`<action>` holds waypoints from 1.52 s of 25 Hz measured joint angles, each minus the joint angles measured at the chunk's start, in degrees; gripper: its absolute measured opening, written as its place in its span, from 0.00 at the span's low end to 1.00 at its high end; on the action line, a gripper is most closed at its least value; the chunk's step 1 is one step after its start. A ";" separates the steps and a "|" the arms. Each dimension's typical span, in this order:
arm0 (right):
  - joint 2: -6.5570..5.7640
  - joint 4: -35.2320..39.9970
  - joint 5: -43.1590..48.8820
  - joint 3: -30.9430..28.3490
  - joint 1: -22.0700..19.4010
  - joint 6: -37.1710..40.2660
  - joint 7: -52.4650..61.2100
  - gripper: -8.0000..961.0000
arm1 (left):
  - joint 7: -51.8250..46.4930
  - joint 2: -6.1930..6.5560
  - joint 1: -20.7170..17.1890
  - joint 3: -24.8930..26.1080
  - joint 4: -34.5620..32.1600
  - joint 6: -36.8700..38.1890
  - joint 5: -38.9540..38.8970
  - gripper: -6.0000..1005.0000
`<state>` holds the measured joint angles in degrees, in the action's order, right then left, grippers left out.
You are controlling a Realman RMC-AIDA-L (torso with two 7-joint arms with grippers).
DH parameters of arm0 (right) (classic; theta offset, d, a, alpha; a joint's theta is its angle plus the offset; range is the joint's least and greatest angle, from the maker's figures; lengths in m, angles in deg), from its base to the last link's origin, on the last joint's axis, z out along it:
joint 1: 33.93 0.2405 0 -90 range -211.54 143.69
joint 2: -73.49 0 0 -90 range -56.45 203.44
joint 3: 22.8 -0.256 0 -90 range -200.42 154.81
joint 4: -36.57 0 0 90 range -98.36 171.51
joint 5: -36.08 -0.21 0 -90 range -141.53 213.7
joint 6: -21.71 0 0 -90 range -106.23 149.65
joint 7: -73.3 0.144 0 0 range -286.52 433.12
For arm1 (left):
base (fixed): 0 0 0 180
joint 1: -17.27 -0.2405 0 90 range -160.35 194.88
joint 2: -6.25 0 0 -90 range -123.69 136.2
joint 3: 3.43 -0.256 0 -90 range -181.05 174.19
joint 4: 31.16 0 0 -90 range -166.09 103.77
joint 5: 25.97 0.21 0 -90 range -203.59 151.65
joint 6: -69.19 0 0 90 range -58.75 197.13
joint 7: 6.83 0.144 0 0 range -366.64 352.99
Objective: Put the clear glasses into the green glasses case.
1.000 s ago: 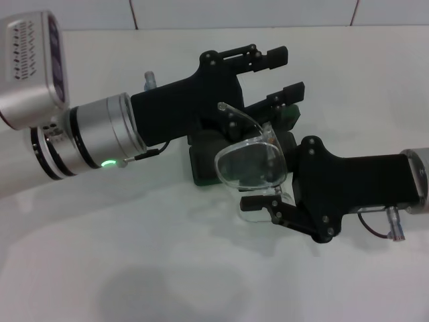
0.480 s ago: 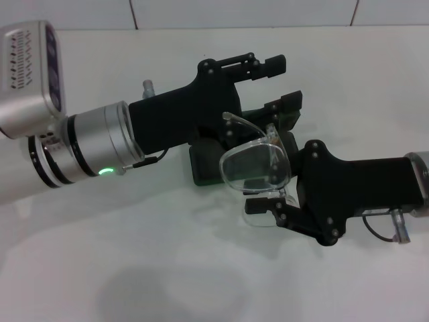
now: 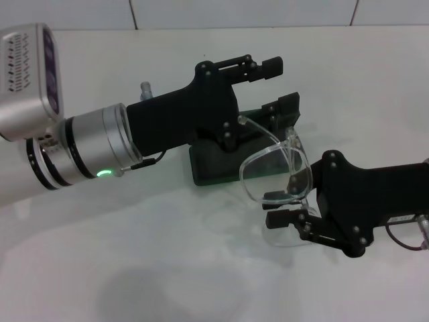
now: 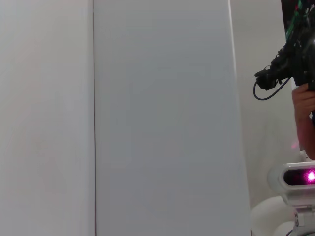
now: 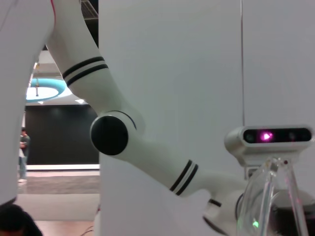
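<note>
The green glasses case lies on the white table, largely hidden under my left gripper. That gripper hovers over the case, open, with nothing between its fingers. To the right of the case and nearer the table's front edge, my right gripper is shut on the lower rim of the clear glasses. They hang tilted above the table, one temple arm reaching back toward the left gripper. In the right wrist view a clear lens shows close up. The left wrist view shows none of the task's things.
A tiled wall runs along the table's far edge. The left arm's silver wrist crosses the table's left half. The wrist views show white panels, the robot's arms and wrist cameras.
My right gripper has carried the glasses to the right and toward the table's front, away from the case. The left gripper has barely shifted.
</note>
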<state>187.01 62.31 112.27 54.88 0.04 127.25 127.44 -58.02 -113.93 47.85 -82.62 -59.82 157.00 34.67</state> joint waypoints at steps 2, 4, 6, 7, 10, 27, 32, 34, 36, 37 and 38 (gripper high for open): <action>-0.05 0.01 0.49 -0.04 0.32 0.16 1.54 0.14 | 0.15 0.01 0.08 0.00 0.00 0.00 0.00 0.52; -0.06 0.00 0.62 -0.04 0.61 0.01 2.60 0.14 | 0.48 0.01 0.09 0.00 0.00 0.04 0.01 0.52; -0.06 -0.11 0.63 -0.12 0.77 -0.50 3.33 0.14 | 0.93 -0.01 0.05 0.00 0.00 0.15 0.09 0.52; -0.06 -0.16 0.62 -0.20 0.79 -0.73 3.61 0.14 | 1.09 -0.03 0.03 -0.07 0.00 0.25 0.14 0.52; -0.06 -0.11 0.44 -0.25 0.77 -1.12 4.04 0.14 | 1.32 0.01 -0.01 -1.03 0.00 0.55 0.13 0.52; -0.32 0.12 0.86 -1.57 0.73 -2.02 5.19 0.14 | 1.57 0.06 0.40 -1.33 0.01 0.58 0.00 0.52; -0.72 0.36 2.38 -1.66 0.68 -1.88 4.95 0.14 | 4.46 0.02 -0.17 -1.01 1.21 -0.88 -3.88 0.52; -1.16 0.93 2.57 -1.72 0.37 -2.20 4.83 0.14 | 6.27 0.08 -0.44 -0.96 2.48 -2.09 -7.45 0.52; -1.52 2.23 2.76 -1.76 -0.04 -3.03 4.87 0.14 | 8.95 0.20 -1.23 0.02 4.44 -4.16 -13.02 0.52; -1.66 3.00 2.75 -1.81 -0.16 -3.71 5.03 0.14 | 10.30 0.21 -1.83 1.21 5.25 -5.25 -15.62 0.52; -1.71 4.62 2.89 -1.83 -0.33 -5.02 5.54 0.14 | 11.55 0.21 -2.60 2.91 6.02 -6.25 -17.76 0.52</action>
<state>185.31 66.93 115.16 53.05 -0.29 122.23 132.98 -46.46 -113.71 45.25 -79.71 -53.79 150.74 16.91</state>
